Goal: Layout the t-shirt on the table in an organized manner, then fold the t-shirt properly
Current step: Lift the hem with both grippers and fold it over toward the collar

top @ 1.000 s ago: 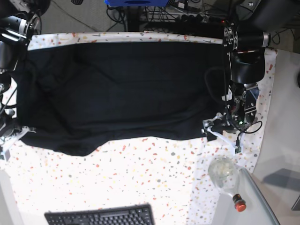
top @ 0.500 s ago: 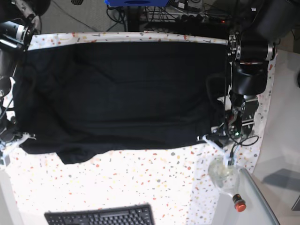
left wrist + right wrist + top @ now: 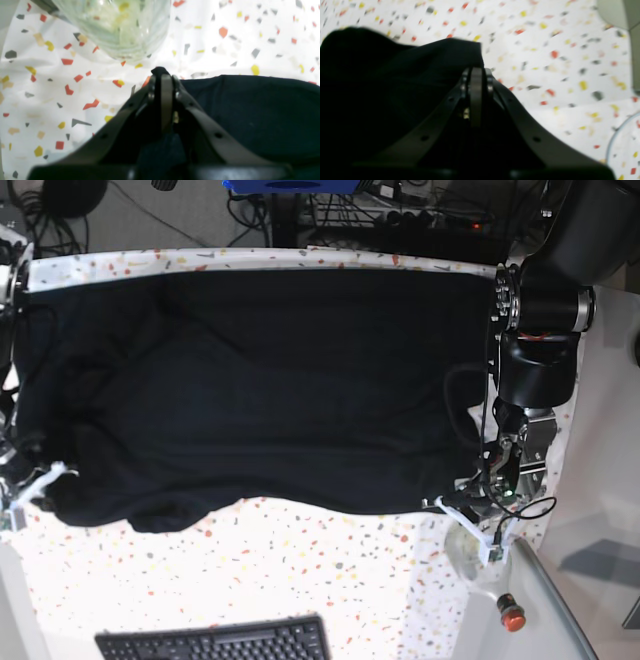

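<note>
T-shirt (image 3: 260, 380) edge lies beside a glass jar (image 3: 115, 25) and keyboard (image 3: 215, 642).

Black left arm (image 3: 538, 340), dark perforated fingers (image 3: 200, 120), silver screws

A robotics lab, by the look of it: the speckled worktop (image 3: 300, 570) sits between two robot arms, cables and power strips (image 3: 400, 215) tangle on the floor well beyond the left claw (image 3: 470, 515), and a black keyboard (image 3: 215, 642) lies at the near edge.
</note>
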`<control>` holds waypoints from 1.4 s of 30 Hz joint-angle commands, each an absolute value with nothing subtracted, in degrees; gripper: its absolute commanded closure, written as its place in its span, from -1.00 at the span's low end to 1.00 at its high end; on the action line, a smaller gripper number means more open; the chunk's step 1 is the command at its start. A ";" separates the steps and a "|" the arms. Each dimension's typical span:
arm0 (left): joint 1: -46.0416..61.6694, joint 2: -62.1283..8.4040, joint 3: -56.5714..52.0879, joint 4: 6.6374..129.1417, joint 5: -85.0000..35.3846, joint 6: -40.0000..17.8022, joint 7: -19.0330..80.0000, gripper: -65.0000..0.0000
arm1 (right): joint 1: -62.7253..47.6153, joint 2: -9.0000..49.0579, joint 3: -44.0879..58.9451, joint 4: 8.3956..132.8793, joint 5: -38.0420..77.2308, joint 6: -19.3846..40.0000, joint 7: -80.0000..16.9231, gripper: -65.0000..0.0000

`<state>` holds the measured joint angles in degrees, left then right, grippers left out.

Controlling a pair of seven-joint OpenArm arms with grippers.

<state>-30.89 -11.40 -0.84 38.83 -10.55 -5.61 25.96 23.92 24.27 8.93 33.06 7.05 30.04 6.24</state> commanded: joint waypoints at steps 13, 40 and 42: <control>-32.57 -11.38 -0.66 46.99 -10.59 -5.41 27.38 1.00 | 25.80 25.89 8.13 32.13 7.87 29.93 11.91 1.00; -5.93 -13.23 -14.11 83.82 -10.59 -15.96 49.27 1.00 | 12.09 29.58 16.31 47.34 7.96 30.20 -4.00 1.00; -3.74 -13.23 -14.20 85.23 -10.59 -15.96 49.36 1.00 | 9.54 28.53 16.40 52.09 8.13 30.20 -7.34 1.00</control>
<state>-3.05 -12.36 -13.74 83.96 -10.81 -16.36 50.00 8.56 27.70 15.97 51.09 7.55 30.37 -8.40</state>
